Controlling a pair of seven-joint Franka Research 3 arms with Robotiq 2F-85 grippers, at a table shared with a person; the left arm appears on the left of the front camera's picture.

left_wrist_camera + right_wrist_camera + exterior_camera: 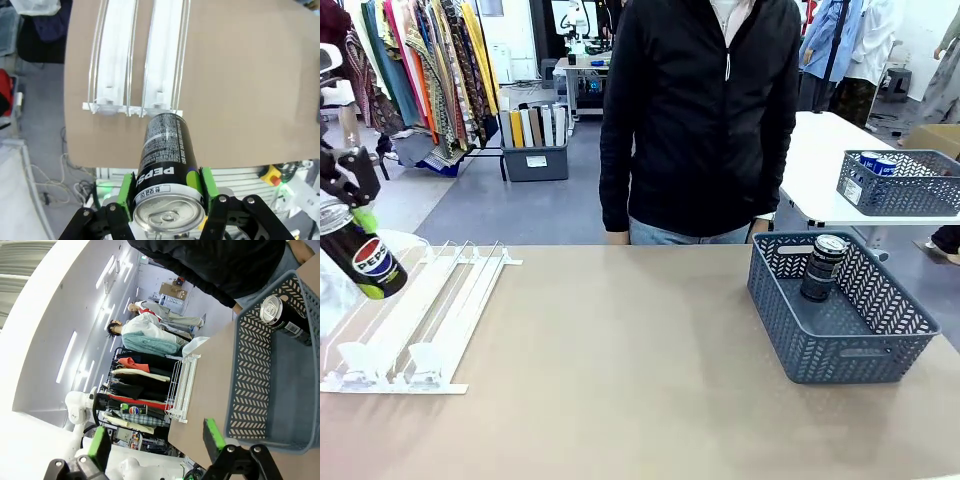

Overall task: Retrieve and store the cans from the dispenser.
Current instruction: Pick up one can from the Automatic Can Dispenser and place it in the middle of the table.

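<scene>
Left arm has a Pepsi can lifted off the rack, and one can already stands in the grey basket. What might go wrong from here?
1. The left pincer clamps the black Pepsi can only near its silver top, leaving most of the body unsupported, so it may swing or slip.
2. A dark can already stands upright in the grey mesh basket; the incoming one may knock it over.
3. The open right pincer hovers beside that basket and may obstruct the left arm.

dispenser [420, 315] lay at counter [640, 400] left | basket [840, 320] sat right, one can [823, 267] inside | person [700, 120] stood behind counter
</scene>
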